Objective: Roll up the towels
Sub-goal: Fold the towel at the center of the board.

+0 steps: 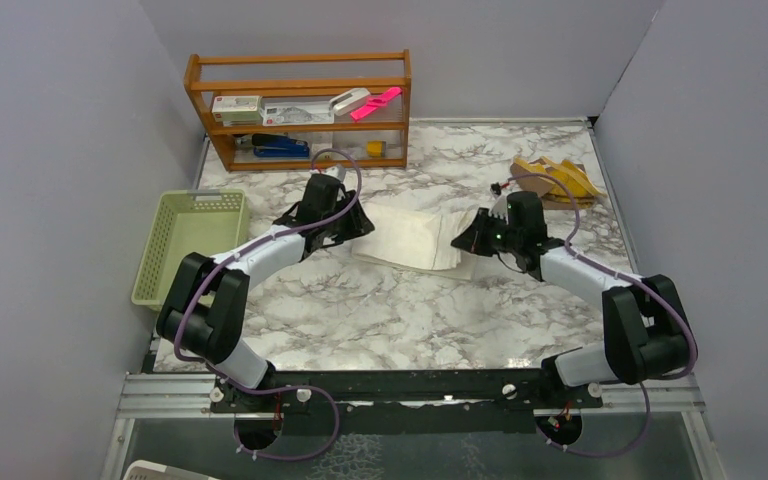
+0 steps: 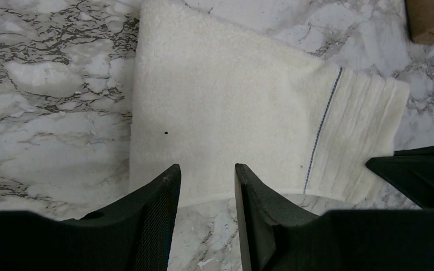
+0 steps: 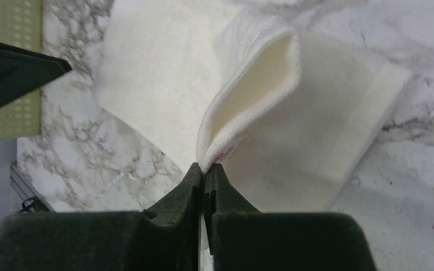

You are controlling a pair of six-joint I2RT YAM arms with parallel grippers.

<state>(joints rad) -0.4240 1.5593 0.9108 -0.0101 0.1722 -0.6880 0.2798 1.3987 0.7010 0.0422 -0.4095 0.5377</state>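
Note:
A white towel point(image 1: 410, 237) lies folded flat on the marble table, between the two arms. My right gripper point(image 3: 204, 168) is shut on its right edge and lifts a fold of the white towel point(image 3: 248, 84) off the layers below. At the towel's left edge my left gripper point(image 2: 206, 169) stands open, its fingertips just over the white towel point(image 2: 231, 107) and nothing between them. In the top view the left gripper point(image 1: 360, 222) and the right gripper point(image 1: 463, 240) face each other across the cloth. A mustard-yellow towel point(image 1: 557, 180) lies crumpled at the back right, apart from both grippers.
A pale green basket point(image 1: 192, 245) stands at the table's left edge, beside the left arm. A wooden shelf point(image 1: 300, 105) with small items stands at the back left. Grey walls close in the table on the left, right and back.

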